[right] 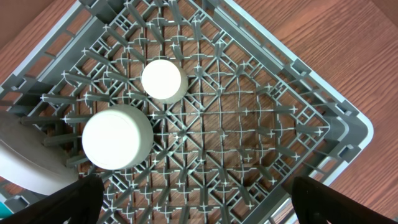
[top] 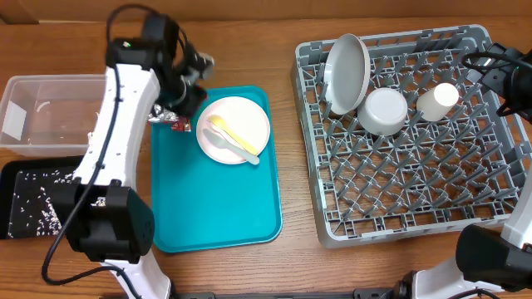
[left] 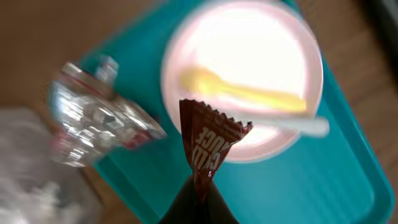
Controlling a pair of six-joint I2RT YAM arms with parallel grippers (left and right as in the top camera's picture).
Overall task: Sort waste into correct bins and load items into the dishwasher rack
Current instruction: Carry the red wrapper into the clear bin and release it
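one small red packet (left: 208, 140) pinched in left gripper (left: 199, 196); we should lift clear of teal tray (left: 348, 186), swing gently to clear tub (top: 50, 87); right gripper (right: 199, 208) spread wide.

Tray's (top: 216, 208) near half lay bare; white plate (top: 241, 120) blocked its far end. In the rack (top: 399, 191), leaning plate (top: 349, 71), bowl (top: 386, 110) and cup (top: 438, 100) crowded the far row; other pegs stood free.

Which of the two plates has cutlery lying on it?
The plate on the teal tray: it lies flat under a yellow utensil and a white knife. The other plate stands on edge in the rack, bare.
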